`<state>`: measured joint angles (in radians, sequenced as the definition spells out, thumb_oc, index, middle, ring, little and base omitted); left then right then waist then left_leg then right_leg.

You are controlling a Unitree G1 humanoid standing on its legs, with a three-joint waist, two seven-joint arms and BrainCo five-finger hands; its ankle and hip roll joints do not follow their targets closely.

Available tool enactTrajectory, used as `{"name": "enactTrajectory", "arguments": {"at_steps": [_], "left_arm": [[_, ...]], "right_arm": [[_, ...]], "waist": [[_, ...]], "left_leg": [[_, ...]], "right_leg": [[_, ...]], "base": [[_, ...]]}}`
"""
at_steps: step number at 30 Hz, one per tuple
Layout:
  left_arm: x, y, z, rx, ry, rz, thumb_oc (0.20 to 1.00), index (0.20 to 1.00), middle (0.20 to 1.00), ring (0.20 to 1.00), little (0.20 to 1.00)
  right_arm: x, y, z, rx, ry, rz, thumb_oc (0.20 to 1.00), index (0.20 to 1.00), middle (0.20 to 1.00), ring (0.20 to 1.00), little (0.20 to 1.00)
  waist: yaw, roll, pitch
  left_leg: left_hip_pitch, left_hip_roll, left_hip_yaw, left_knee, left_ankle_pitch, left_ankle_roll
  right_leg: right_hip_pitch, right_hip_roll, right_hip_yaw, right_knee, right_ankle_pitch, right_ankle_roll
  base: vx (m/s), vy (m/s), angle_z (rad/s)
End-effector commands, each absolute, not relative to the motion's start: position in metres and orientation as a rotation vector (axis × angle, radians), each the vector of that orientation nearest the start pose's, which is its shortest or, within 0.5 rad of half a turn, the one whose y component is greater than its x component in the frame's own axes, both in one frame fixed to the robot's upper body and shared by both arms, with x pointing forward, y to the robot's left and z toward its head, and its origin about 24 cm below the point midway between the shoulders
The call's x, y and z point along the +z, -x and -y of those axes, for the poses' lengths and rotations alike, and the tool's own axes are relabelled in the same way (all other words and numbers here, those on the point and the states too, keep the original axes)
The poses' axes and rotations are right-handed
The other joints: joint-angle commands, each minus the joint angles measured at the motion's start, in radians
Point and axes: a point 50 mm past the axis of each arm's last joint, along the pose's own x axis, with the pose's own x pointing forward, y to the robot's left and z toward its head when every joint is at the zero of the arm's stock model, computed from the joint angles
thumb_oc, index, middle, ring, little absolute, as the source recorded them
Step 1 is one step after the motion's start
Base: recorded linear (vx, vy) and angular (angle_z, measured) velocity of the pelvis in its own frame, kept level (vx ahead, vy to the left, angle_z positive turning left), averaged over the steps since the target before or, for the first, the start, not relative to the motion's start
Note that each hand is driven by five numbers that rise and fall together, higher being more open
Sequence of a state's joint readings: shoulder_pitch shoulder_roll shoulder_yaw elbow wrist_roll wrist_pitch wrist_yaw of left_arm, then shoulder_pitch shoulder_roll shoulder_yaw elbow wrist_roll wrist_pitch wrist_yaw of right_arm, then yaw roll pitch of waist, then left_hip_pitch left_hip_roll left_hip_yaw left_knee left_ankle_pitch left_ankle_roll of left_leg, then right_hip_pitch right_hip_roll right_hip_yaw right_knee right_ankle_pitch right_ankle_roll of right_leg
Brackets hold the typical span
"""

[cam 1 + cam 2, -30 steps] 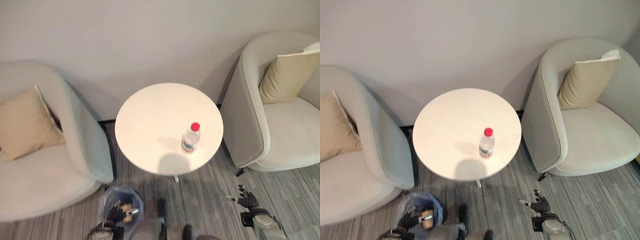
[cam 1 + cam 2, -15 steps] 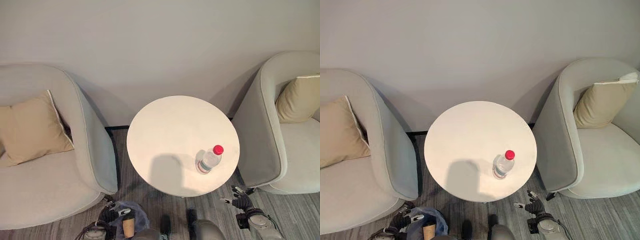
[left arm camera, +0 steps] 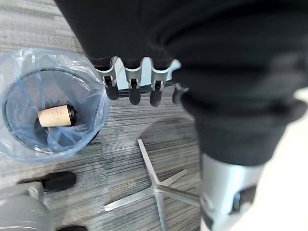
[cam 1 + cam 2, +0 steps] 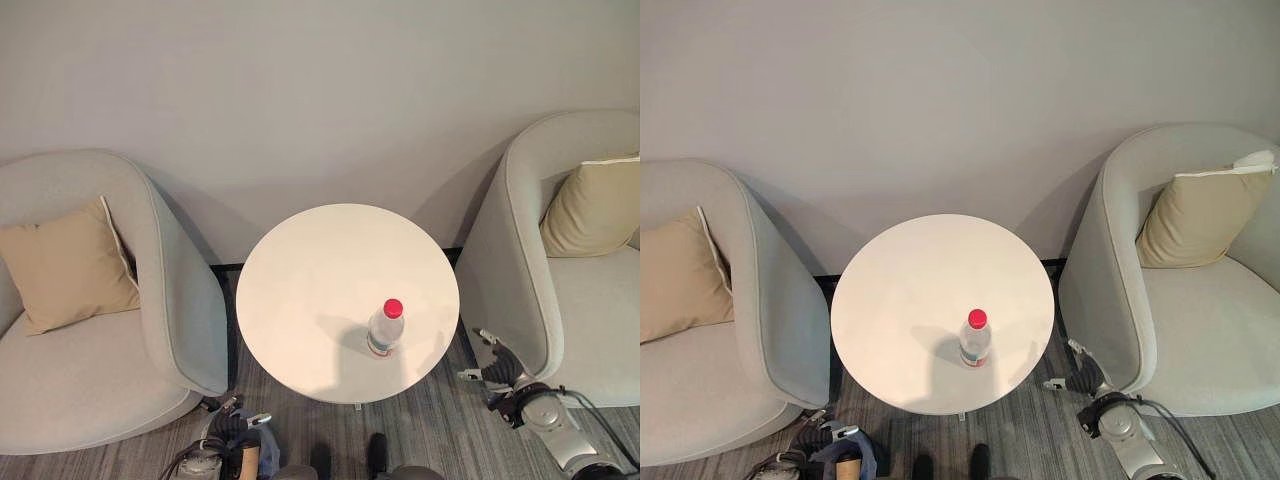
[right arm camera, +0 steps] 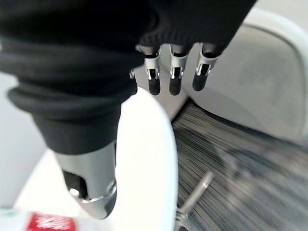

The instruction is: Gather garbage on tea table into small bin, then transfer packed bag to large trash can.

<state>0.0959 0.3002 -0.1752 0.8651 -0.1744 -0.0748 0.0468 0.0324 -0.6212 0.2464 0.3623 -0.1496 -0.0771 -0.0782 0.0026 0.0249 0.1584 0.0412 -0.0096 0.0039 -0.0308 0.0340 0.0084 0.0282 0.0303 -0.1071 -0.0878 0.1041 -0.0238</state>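
Here the round white counter (image 4: 330, 280) stands before me, set between two pale armchairs, one on my left (image 4: 150, 330) and one on my right (image 4: 530, 270), each with a tan cushion on its seat. A clear plastic bottle (image 4: 383, 329) with a red cap stands upright on the counter, toward the near edge and a little to my right of centre; it is the one piece of garbage on the counter top.

My right hand (image 4: 497, 370) hangs low by the counter's right edge, just beside the front of the right armchair, above the striped grey carpet (image 4: 440, 430). In its wrist view its fingers (image 5: 174, 72) point out straight and relaxed, holding nothing, with the counter's white rim close beside them and the bottle's red label at the corner.

My left hand (image 3: 132, 72) is down at the near left of the counter, over the small bin (image 3: 29, 144), which sits on the carpet lined with a bluish plastic bag (image 3: 72, 67). Its fingers are loose and straight, empty, their tips at the bag's rim. Inside the bin lies a brown paper cup (image 3: 55, 116) on its side. The counter's metal foot (image 3: 154, 185) spreads on the carpet near the bin.
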Motion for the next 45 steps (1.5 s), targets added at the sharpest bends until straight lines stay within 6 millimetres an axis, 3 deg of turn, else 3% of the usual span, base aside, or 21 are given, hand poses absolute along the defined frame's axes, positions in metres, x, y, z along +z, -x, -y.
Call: {"name": "enactTrajectory", "arguments": {"at_steps": [1, 8, 22, 34, 35, 36, 45], "left_arm": [[-0.125, -0.141, -0.24, 0.082, -0.256, -0.844, 1.0, 1.0, 1.0, 1.0, 1.0], [-0.129, -0.135, -0.234, 0.069, -0.251, -0.859, 1.0, 1.0, 1.0, 1.0, 1.0], [-0.138, -0.117, -0.225, 0.054, -0.234, -0.919, 1.0, 1.0, 1.0, 1.0, 1.0], [-0.142, -0.108, -0.22, 0.032, -0.239, -0.949, 1.0, 1.0, 1.0, 1.0, 1.0], [-0.142, -0.108, -0.22, 0.032, -0.236, -0.951, 1.0, 1.0, 1.0, 1.0, 1.0], [-0.142, -0.108, -0.22, 0.032, -0.237, -0.95, 1.0, 1.0, 1.0, 1.0, 1.0], [-0.143, -0.104, -0.222, 0.048, -0.233, -0.963, 1.0, 1.0, 1.0, 1.0, 1.0]], "right_arm": [[0.003, -0.233, 0.244, 0.231, 0.865, -0.194, 1.0, 1.0, 1.0, 1.0, 1.0], [0.011, -0.238, 0.223, 0.333, 0.881, -0.127, 1.0, 1.0, 1.0, 1.0, 1.0], [-0.001, -0.249, 0.181, 0.383, 0.777, -0.101, 1.0, 1.0, 1.0, 1.0, 1.0], [-0.005, -0.26, 0.163, 0.324, 0.681, -0.104, 1.0, 1.0, 1.0, 1.0, 1.0], [-0.005, -0.262, 0.163, 0.314, 0.674, -0.106, 0.495, 0.495, 0.495, 0.495, 0.495], [-0.005, -0.263, 0.163, 0.305, 0.668, -0.105, 0.2, 0.2, 0.2, 0.2, 0.2], [0.022, -0.271, 0.163, 0.247, 0.552, -0.001, 0.2, 0.2, 0.2, 0.2, 0.2]], "waist": [[-0.001, -0.034, -0.005], [0.006, -0.023, -0.008], [0.045, 0.007, -0.002], [0.079, 0.018, 0.009], [0.082, 0.02, 0.009], [0.085, 0.021, 0.01], [0.095, 0.018, 0.007]], "left_leg": [[-0.002, 0.015, -0.003, 0.06, -0.087, -0.05], [0.01, 0.019, -0.012, 0.048, -0.08, -0.054], [0.006, 0.013, -0.062, 0.024, -0.06, -0.059], [-0.001, 0.006, -0.106, 0.005, -0.045, -0.061], [-0.002, 0.005, -0.11, 0.003, -0.043, -0.061], [-0.004, 0.005, -0.112, 0.002, -0.042, -0.061], [-0.002, -0.003, -0.117, -0.003, -0.048, -0.058]], "right_leg": [[0.04, -0.059, 0.014, 0.049, -0.168, 0.11], [0.058, -0.054, 0.004, 0.036, -0.169, 0.106], [0.069, -0.053, -0.044, 0.017, -0.174, 0.103], [0.07, -0.057, -0.09, 0.017, -0.18, 0.101], [0.069, -0.058, -0.095, 0.016, -0.179, 0.102], [0.068, -0.059, -0.098, 0.016, -0.179, 0.102], [0.077, -0.072, -0.116, 0.014, -0.179, 0.11]], "base": [[0.0, 0.0, 0.0], [0.0, -0.002, 0.01], [0.01, 0.002, 0.12], [0.01, 0.016, 0.16], [0.01, 0.016, 0.04], [0.01, 0.025, 0.08], [0.01, 0.042, 0.1]]}}
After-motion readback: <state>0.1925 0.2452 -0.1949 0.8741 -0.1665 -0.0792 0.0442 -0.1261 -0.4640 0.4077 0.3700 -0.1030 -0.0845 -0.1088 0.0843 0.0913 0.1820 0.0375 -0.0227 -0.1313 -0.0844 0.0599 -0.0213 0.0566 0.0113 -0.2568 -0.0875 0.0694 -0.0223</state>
